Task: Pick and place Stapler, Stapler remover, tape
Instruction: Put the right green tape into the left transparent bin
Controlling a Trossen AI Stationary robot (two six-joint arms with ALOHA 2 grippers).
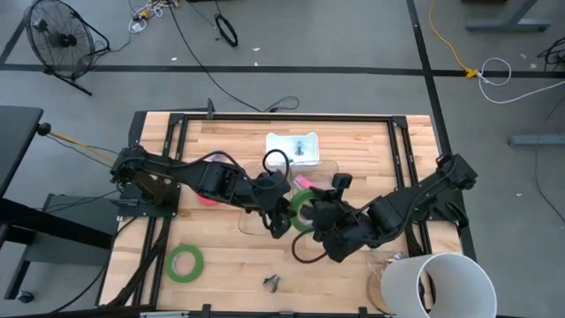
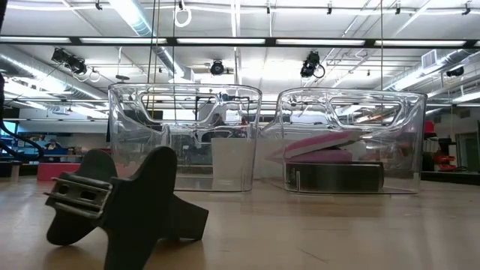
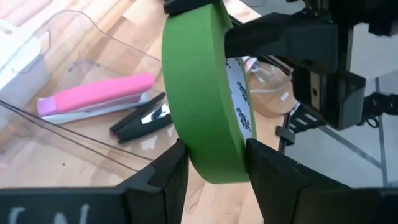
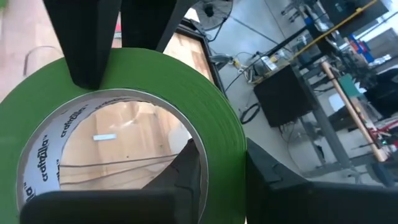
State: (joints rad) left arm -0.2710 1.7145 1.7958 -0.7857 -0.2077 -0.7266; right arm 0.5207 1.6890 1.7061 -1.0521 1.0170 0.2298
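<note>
green roll of masking tape (image 1: 302, 210) clamped by right gripper, left gripper (image 3: 214, 163) still part open around it, mid-handover above clear plastic bin (image 1: 328, 170), likely for drop-in.

Green tape (image 3: 205, 106), pink stapler (image 3: 93, 96)

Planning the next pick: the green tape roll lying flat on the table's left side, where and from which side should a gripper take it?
Pinch the flat tape roll's ring wall, one finger in the hole and one outside, coming straight down: it lies hole-up on the table. The right gripper clamps the other roll, the left gripper still part open around it.
</note>
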